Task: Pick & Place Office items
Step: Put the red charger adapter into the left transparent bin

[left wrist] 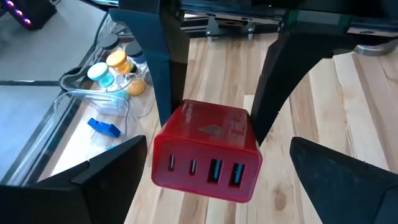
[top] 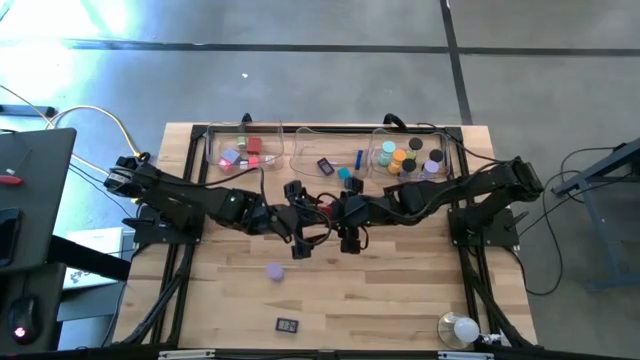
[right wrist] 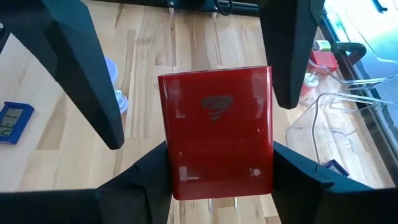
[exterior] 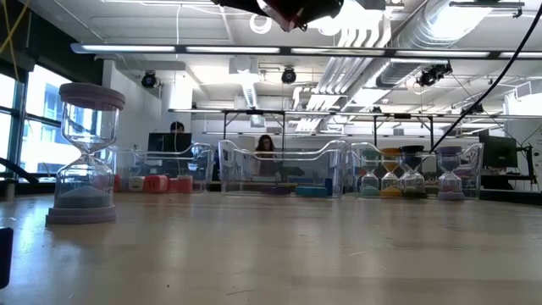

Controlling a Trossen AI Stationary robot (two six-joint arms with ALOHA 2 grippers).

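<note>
The right gripper (right wrist: 217, 186) holds the charger block (right wrist: 216, 140) above mid-table, between the left gripper's (left wrist: 208, 162) spread fingers (left wrist: 99, 180). Behind both claws three trays (top: 320, 150) line the far edge; nearer than the claws stands an hourglass (top: 274, 271), then a small clock (top: 287, 324)

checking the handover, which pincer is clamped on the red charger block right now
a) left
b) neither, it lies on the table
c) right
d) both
c: in the right wrist view the right pincer has its fingers pressed on both sides of the red charger block, while the left pincer stands wide open around it without touching.
</note>
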